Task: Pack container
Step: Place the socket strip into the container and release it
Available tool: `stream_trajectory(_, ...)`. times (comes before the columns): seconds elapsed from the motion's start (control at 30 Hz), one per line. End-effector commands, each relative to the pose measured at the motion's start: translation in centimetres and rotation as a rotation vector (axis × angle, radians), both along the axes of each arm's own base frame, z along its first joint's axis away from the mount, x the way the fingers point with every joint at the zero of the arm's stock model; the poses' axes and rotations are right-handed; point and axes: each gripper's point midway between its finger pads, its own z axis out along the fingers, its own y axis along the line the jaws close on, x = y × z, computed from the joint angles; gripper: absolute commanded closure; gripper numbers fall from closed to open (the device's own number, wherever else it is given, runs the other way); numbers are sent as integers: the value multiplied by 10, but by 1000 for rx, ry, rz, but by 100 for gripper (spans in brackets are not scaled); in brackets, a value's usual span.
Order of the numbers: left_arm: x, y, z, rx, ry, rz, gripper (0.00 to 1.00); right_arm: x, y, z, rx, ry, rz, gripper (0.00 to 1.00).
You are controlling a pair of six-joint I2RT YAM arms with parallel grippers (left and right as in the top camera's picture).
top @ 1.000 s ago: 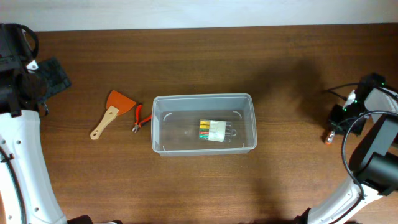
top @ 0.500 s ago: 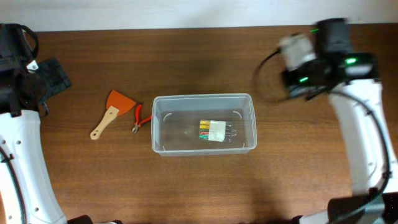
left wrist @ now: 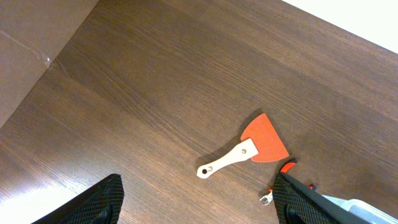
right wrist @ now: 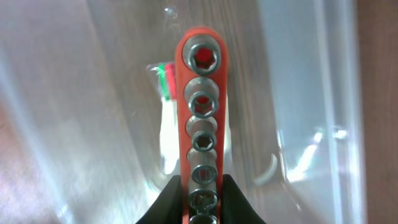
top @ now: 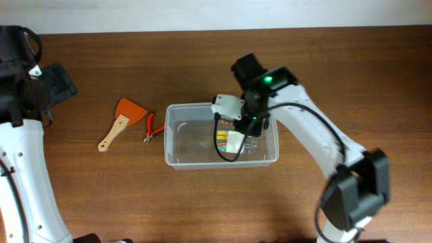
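Observation:
The container [top: 196, 106] is a clear plastic tub at the table's centre, holding a pack of coloured bits with a white label [top: 229, 142]. My right gripper [top: 247, 120] hangs over the tub's right half, shut on a red socket rail [right wrist: 203, 124] with several steel sockets. In the right wrist view the rail points down into the tub [right wrist: 298, 93], between the fingers [right wrist: 203, 190], with the pack [right wrist: 166, 81] below it. My left gripper [top: 57, 84] is open and empty at the far left, with its fingers [left wrist: 199, 205] above bare wood.
An orange scraper with a wooden handle [top: 121, 120] lies left of the tub and shows in the left wrist view [left wrist: 249, 148]. Small red-handled pliers [top: 152, 128] lie between scraper and tub, also in the left wrist view [left wrist: 280, 180].
My right arm has swung from the table's right edge, past the far right, to over the tub. The left arm and the items on the table have not moved.

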Motion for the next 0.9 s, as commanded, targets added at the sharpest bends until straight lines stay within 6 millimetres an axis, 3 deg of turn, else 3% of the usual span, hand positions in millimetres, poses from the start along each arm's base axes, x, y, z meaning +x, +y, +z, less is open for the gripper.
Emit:
stream_trajectory(0.0,-1,0,-2,-12,7,3,21,3,1,-26,-16,42,22,84)
stream_trajectory(0.17,-3,-1,-4,-15,20,3,21,8,3,-41,-22,54,21,82)
stream_trajectory(0.27,-4,-1,-4,-16,22,3,21,9,3,-41,-21,51,20,74)
stream_trajectory(0.3,-4,-1,-4,-15,22,4,21,8,3,-41,-22,53,19,69)
stream_trajectory(0.33,-4,-1,-4,-15,21,4,21,8,3,-41,-23,56,15,56)
stream_trajectory(0.4,-4,-1,-4,-15,21,3,21,8,-1,-42,-37,60,-22,20)
stream_trajectory(0.43,-4,-1,-4,-15,22,3,21,9,-2,-41,-38,63,-47,7)
stream_trajectory(0.47,-4,-1,-4,-15,22,2,21,10,-4,-40,-38,65,-74,1)
stream_trajectory(0.53,-3,-2,-5,-9,27,-14,21,12,-7,-32,-33,63,-111,1)
stream_trajectory(0.7,0,-11,-6,19,60,-166,21,26,-19,19,-6,-29,-177,1)
stream_trajectory(0.87,3,-20,-7,8,60,-228,21,59,-61,111,56,-243,-475,1)
